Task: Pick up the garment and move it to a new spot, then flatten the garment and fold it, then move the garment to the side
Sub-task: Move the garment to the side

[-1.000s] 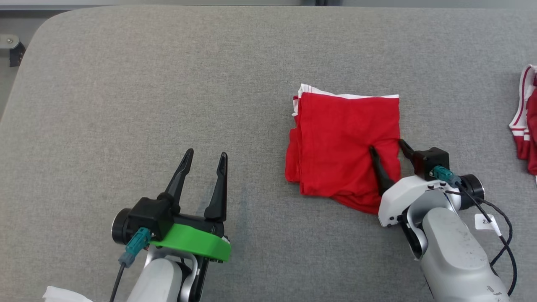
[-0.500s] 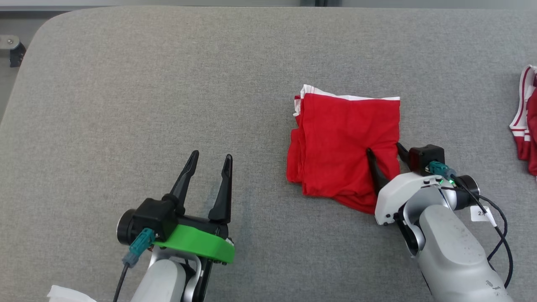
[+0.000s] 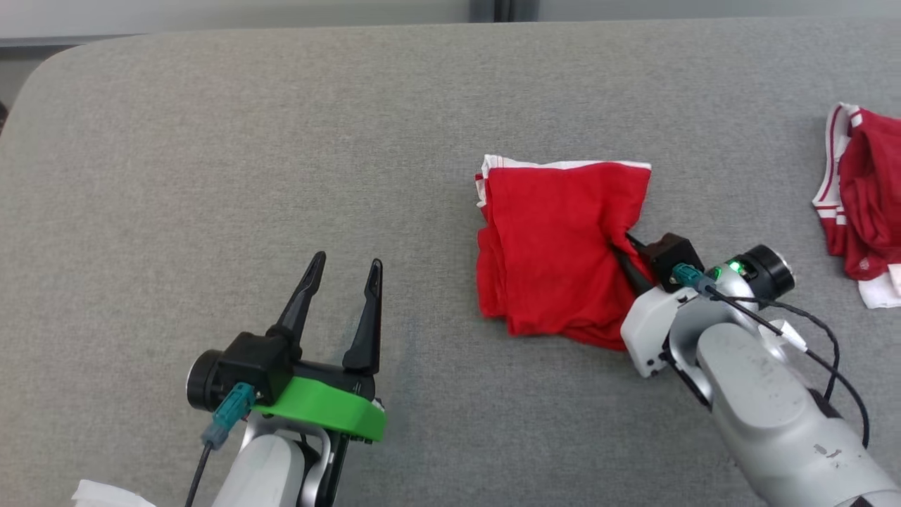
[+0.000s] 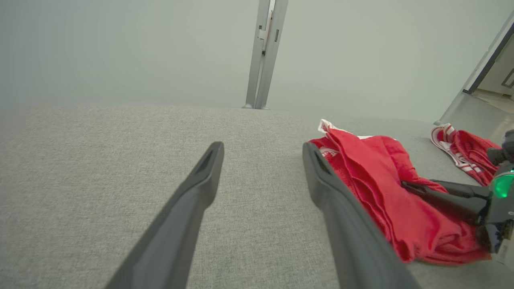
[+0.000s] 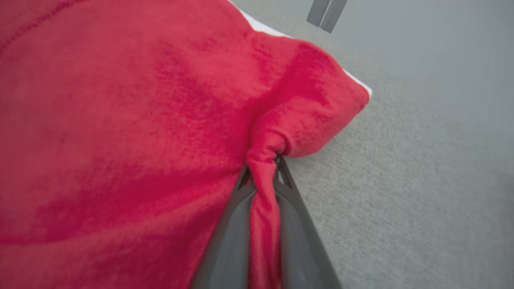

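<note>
Red folded garment lies right of centre on the grey tabletop. Right claw reaches in low from the near right, its 2 fingers pinched on a bunched fold at the garment's right edge. Left claw spread wide over bare tabletop, well apart. Another red-and-white garment sits near the right edge.

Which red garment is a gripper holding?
The folded red garment in the middle, pinched by the right gripper; the crumpled striped garment lies apart, far right.
</note>
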